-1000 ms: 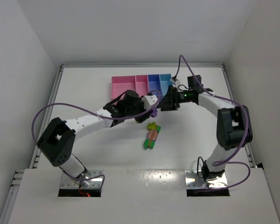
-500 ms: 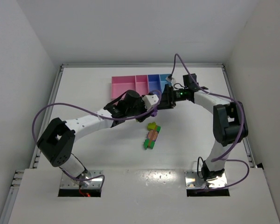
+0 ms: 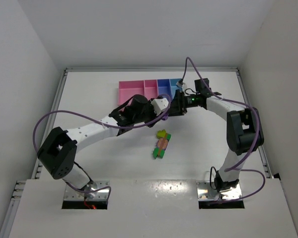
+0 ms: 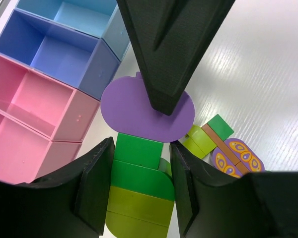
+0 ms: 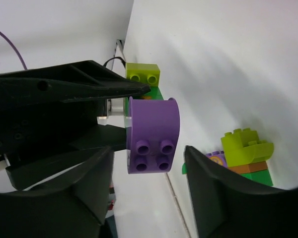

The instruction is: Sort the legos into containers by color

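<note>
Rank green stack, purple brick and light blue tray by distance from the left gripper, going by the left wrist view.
1. green stack: clamped in the left gripper, bottom centre.
2. purple brick: on the stack's far end, just beyond the gripper, mid view.
3. light blue tray: top left of the view, well past both.

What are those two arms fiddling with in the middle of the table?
They seem to be taking toy bricks apart to sort them by colour. The left gripper is clamped on a green and yellow-green stack with a purple brick on its end, close to the trays. The right gripper has a finger on either side of that purple brick, with small gaps showing, so it isn't gripped yet. A few more bricks lie on the table. The trays look empty.
</note>
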